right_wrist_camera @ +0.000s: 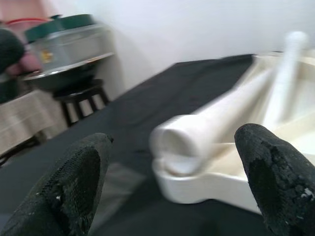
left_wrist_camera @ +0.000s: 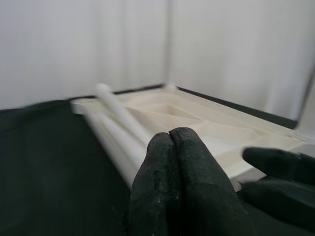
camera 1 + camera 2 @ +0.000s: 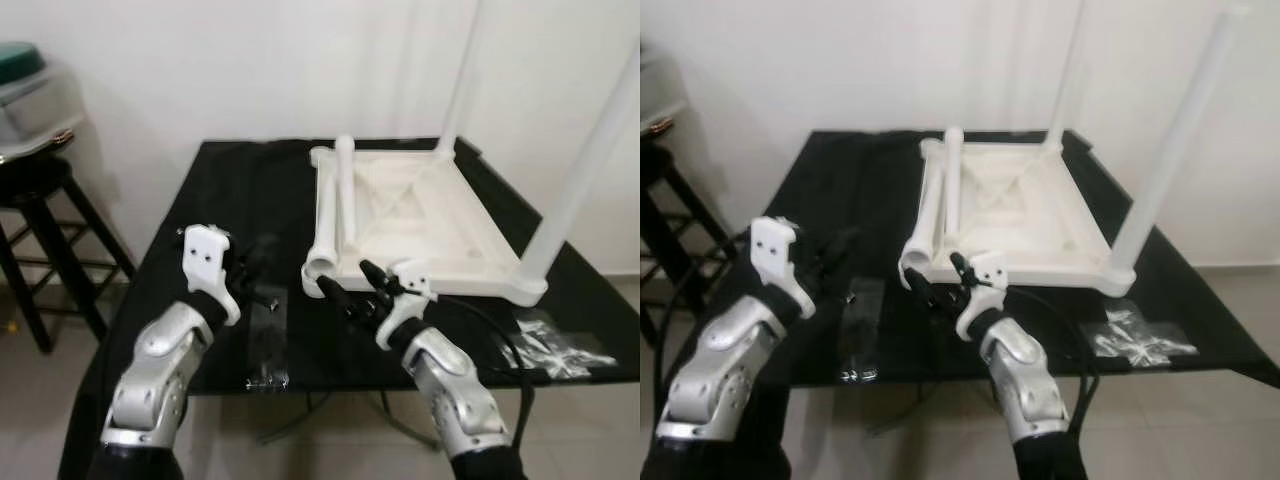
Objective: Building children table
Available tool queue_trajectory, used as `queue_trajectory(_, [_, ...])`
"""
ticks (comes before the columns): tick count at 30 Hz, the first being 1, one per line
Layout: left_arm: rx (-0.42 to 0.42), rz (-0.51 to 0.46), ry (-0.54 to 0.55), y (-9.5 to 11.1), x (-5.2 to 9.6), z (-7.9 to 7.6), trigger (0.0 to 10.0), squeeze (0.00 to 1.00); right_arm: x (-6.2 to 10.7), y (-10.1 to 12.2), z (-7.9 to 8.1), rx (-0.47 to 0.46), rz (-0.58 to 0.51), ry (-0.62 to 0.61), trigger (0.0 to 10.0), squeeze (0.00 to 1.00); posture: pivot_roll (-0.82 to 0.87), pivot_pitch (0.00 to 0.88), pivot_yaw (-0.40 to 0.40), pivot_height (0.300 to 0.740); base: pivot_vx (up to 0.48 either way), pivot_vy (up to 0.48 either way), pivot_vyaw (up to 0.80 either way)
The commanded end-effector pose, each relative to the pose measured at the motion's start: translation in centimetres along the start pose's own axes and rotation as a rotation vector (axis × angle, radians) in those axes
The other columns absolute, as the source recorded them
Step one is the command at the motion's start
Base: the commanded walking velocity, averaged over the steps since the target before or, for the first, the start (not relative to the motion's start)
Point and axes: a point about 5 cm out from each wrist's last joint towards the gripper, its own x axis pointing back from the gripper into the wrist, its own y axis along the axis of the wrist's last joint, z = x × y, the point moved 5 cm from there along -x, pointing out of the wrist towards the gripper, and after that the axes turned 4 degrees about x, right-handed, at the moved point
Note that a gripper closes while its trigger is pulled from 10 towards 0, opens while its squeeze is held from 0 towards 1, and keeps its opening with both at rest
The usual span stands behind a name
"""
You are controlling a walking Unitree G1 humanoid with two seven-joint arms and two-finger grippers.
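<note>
- Left gripper (image 3: 262,268): raised on a bent silver arm, its black fingers (image 2: 177,182) pressed together, tips touching.
- Right gripper (image 3: 352,285): well to the left gripper's right, forearm angled inward, fingers (image 1: 74,182) spread wide apart, empty between.

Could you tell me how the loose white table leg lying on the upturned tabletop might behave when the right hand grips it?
The loose leg is a smooth round tube, so it may roll or slip. It looks hollow, probably light and stiff. The right hand is open near its end.

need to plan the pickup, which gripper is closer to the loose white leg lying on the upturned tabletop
Right. The right gripper sits open just before the loose leg's near end. The left gripper, shut, hovers over the black table off to the leg's left.
</note>
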Motion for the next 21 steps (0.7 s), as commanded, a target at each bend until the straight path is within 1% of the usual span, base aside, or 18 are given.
queue_trajectory(1, [0.018, 0.018, -0.028, -0.5, 0.0, -0.6, 10.0, 0.00, 0.2, -0.1, -0.3, -0.004, 0.000, -0.013, 10.0, 0.00, -0.08, 0.000, -0.010, 0.740, 0.251, 0.000, 0.00])
queue_trajectory(5, [0.025, 0.021, -0.048, -0.5, 0.1, -1.0, 10.0, 0.00, 0.2, -0.2, -0.3, -0.008, 0.000, -0.009, 10.0, 0.00, -0.08, 0.000, -0.010, 0.740, 0.000, 0.000, 0.00])
queue_trajectory(6, [0.048, 0.019, -0.055, -0.4, 0.1, -1.1, 10.0, 0.00, 0.2, -0.2, -0.3, -0.009, 0.000, -0.009, 10.0, 0.00, -0.08, 0.000, -0.011, 0.740, 0.000, 0.000, 0.00])
queue_trajectory(7, [0.048, 0.019, -0.055, -0.4, 0.1, -1.1, 10.0, 0.00, 0.2, -0.2, -0.3, -0.009, 0.000, -0.009, 10.0, 0.00, -0.08, 0.000, -0.011, 0.740, 0.000, 0.000, 0.00])
queue_trajectory(9, [0.053, 0.038, -0.093, -0.6, 0.4, -1.6, 10.0, 0.00, 0.1, -0.2, -0.3, -0.013, 0.000, -0.007, 10.0, 0.00, -0.08, 0.000, -0.011, 0.740, 0.000, -0.454, 0.00])
queue_trajectory(17, [0.037, 0.067, -0.148, -1.0, 0.7, -2.4, 10.0, 0.00, 0.2, -0.1, -0.1, -0.023, -0.008, -0.004, 10.0, 0.00, -0.07, 0.000, -0.008, 0.740, 0.000, -0.469, 0.00])
queue_trajectory(18, [0.026, 0.072, -0.163, -1.0, 0.7, -2.5, 10.0, 0.00, 0.2, -0.1, -0.1, -0.027, -0.009, -0.004, 10.0, 0.00, -0.07, 0.000, -0.009, 0.740, 0.000, -0.465, 0.00])
queue_trajectory(20, [-0.005, 0.083, -0.163, -1.1, 0.6, -2.3, 10.0, 0.00, 0.2, -0.1, -0.1, -0.035, -0.010, -0.004, 10.0, 0.00, -0.07, 0.000, -0.008, 0.740, 0.000, 0.000, 0.00])
queue_trajectory(21, [-0.005, 0.083, -0.163, -1.1, 0.6, -2.3, 10.0, 0.00, 0.2, -0.1, -0.1, -0.035, -0.010, -0.004, 10.0, 0.00, -0.07, 0.000, -0.008, 0.740, 0.000, 0.000, 0.00])
